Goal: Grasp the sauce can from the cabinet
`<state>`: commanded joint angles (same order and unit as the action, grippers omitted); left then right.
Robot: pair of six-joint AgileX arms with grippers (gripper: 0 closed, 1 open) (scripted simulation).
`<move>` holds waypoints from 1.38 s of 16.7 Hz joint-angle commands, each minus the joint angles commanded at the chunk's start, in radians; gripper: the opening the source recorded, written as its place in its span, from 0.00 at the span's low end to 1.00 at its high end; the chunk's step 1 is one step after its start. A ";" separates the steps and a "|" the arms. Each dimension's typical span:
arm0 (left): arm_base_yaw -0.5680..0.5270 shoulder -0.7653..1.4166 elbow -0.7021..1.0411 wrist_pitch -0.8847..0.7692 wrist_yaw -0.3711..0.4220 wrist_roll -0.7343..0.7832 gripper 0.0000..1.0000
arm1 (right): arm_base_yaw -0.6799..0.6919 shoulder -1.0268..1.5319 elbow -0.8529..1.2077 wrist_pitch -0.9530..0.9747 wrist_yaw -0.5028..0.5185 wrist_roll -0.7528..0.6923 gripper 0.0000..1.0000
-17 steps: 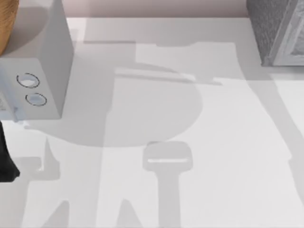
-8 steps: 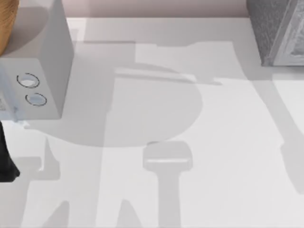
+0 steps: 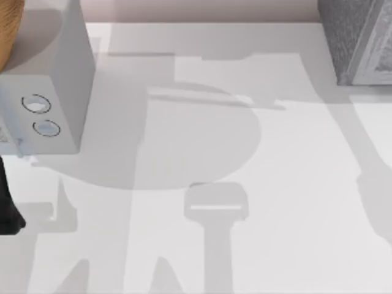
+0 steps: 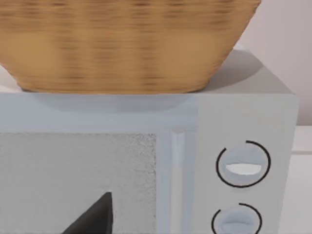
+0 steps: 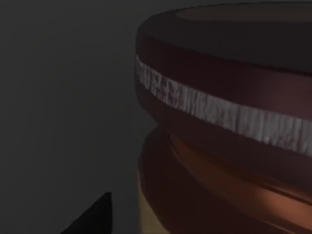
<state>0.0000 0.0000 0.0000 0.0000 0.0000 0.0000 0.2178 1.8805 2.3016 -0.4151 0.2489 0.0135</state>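
Note:
The sauce can (image 5: 229, 122) looms very close in the right wrist view, with a dark maroon top, a reddish rim and a pale band around it, inside a dark space. A dark tip of my right gripper (image 5: 95, 217) sits beside the can, and I cannot tell whether they touch. The cabinet (image 3: 358, 37), a dark grey speckled box with a pale-framed front, stands at the table's far right corner in the top view. My left arm (image 3: 7, 208) is parked at the left edge, and the tip of its gripper (image 4: 95, 219) faces a pale box.
A smooth pale grey box (image 3: 43, 116) with two ring marks (image 4: 242, 165) stands at the far left, with a woven basket (image 4: 126, 44) on top. Arm shadows lie across the white table (image 3: 294, 184).
The shadow at the right edge of the table has crept a little to the left and farther up. Nothing else has moved in the top view.

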 joint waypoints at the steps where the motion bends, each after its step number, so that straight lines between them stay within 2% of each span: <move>1: 0.000 0.000 0.000 0.000 0.000 0.000 1.00 | 0.000 0.000 0.000 0.000 0.000 0.000 0.92; 13: 0.000 0.000 0.000 0.000 0.000 0.000 1.00 | 0.000 0.000 0.000 0.000 0.000 0.000 0.02; 23: 0.000 0.000 0.000 0.000 0.000 0.000 1.00 | 0.004 -0.003 -0.001 -0.002 0.001 0.002 0.00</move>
<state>0.0000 0.0000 0.0000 0.0000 0.0000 0.0000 0.2215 1.8773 2.3005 -0.4170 0.2498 0.0151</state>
